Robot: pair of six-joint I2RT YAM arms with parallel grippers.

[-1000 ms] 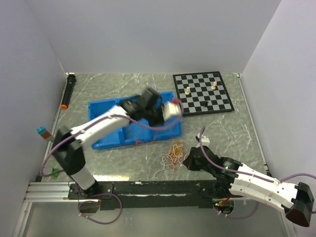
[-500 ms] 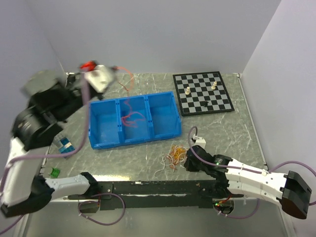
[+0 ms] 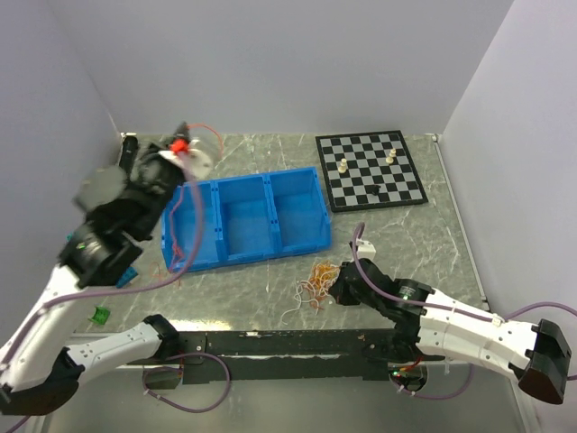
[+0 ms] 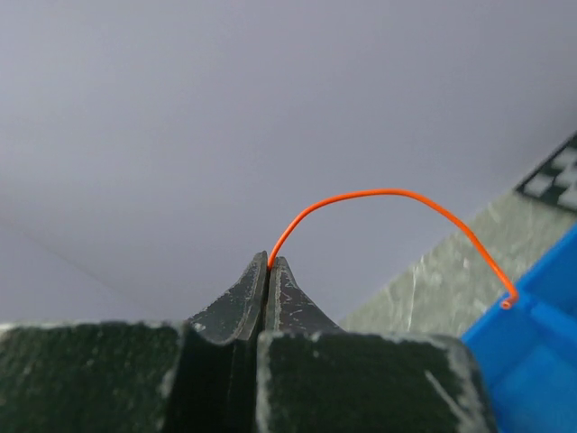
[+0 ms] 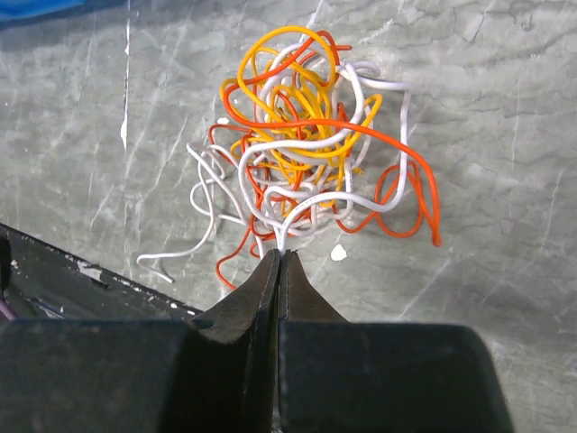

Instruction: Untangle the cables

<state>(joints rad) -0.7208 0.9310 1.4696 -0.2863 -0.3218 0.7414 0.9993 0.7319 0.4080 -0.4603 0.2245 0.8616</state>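
A tangle of red, orange and white cables (image 3: 317,280) lies on the table in front of the blue bin (image 3: 297,236); it shows close in the right wrist view (image 5: 311,144). My right gripper (image 3: 341,285) sits at the tangle's right edge, shut (image 5: 281,253) on a white cable (image 5: 302,212) of the tangle. My left gripper (image 3: 184,144) is raised at the far left above the bin's left end, shut (image 4: 269,263) on a single orange cable (image 4: 379,192) that arcs away and ends at the bin's corner (image 4: 532,334). That cable also shows in the top view (image 3: 215,132).
A chessboard (image 3: 397,189) with a few pieces lies at the far right; its corner shows in the left wrist view (image 4: 561,171). A black marker (image 3: 126,144) lies at the far left. Small coloured blocks (image 3: 99,314) sit near the left edge. White walls enclose the table.
My left arm has swung from over the bin up to the far left, carrying the orange cable. My right gripper has stayed at the tangle's right edge, shifting only slightly.
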